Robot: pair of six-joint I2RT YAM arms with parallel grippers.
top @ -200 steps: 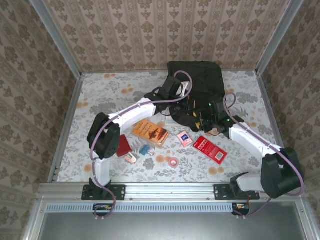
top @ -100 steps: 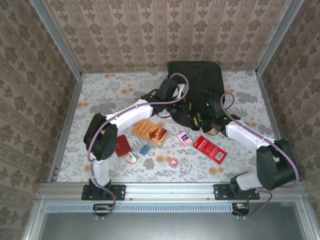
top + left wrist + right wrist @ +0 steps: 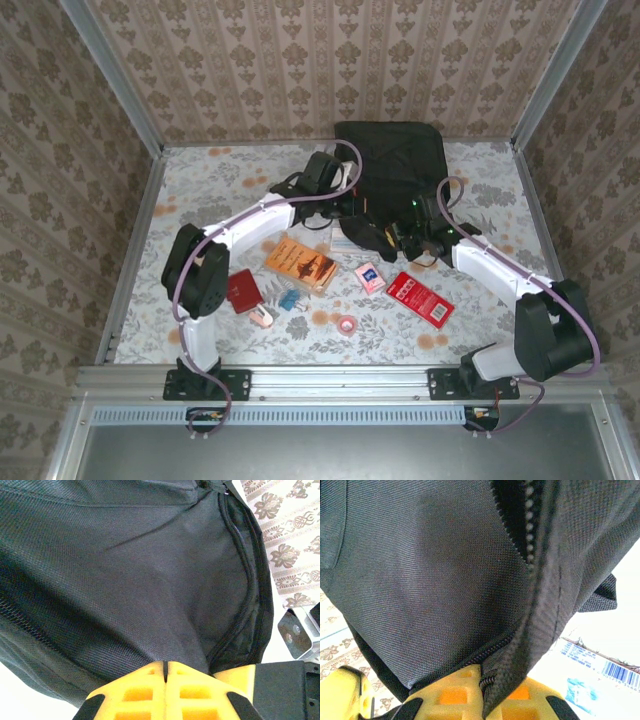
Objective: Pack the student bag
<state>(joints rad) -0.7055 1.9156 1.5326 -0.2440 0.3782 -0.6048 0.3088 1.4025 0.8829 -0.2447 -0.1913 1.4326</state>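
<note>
The student bag (image 3: pixel 398 160), a large black backpack, lies at the back middle of the table. My left gripper (image 3: pixel 352 203) is at its near left edge. In the left wrist view its yellow fingers (image 3: pixel 145 690) are pressed together, with the bag's black fabric (image 3: pixel 150 580) drawn taut from their tips. My right gripper (image 3: pixel 402 233) sits at the bag's near edge. In the right wrist view it is shut on a fold of the bag (image 3: pixel 435 570), and the zipper edge (image 3: pixel 492 681) is pinched between its fingers.
In front of the bag lie an orange book (image 3: pixel 300 263), a pink card (image 3: pixel 370 277), a red box (image 3: pixel 420 299), a dark red item (image 3: pixel 243 290), a small blue item (image 3: pixel 289 299) and a pink tape roll (image 3: pixel 347 324). A white packet with a barcode (image 3: pixel 602 667) lies under the bag's edge.
My right gripper has closed on the bag's zipper edge. The left arm has drawn back and left a little, still shut on the fabric.
</note>
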